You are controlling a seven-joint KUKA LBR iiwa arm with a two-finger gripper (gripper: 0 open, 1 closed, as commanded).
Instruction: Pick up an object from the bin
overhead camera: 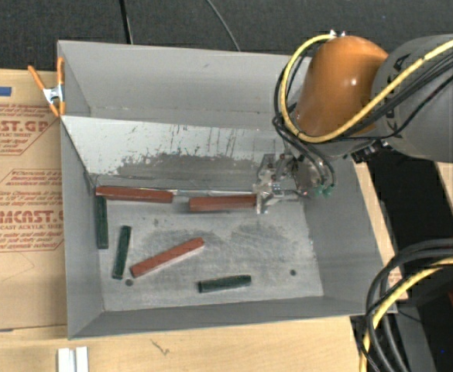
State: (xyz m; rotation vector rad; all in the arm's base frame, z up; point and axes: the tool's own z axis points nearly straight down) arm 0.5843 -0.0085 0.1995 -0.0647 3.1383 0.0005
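My gripper is low in the bin near the back wall, right of centre. It stands at the right end of a short red-brown bar that lies flat along the foot of the back wall. I cannot tell whether it touches the bar. A longer red-brown bar lies in line with it further left. In front of them, a third red-brown bar rests at a slant in the middle of the floor.
Two dark green sticks lie near the left wall, and another dark green stick lies near the front wall. The arm with its orange cover and yellow cables hangs over the bin's right back corner.
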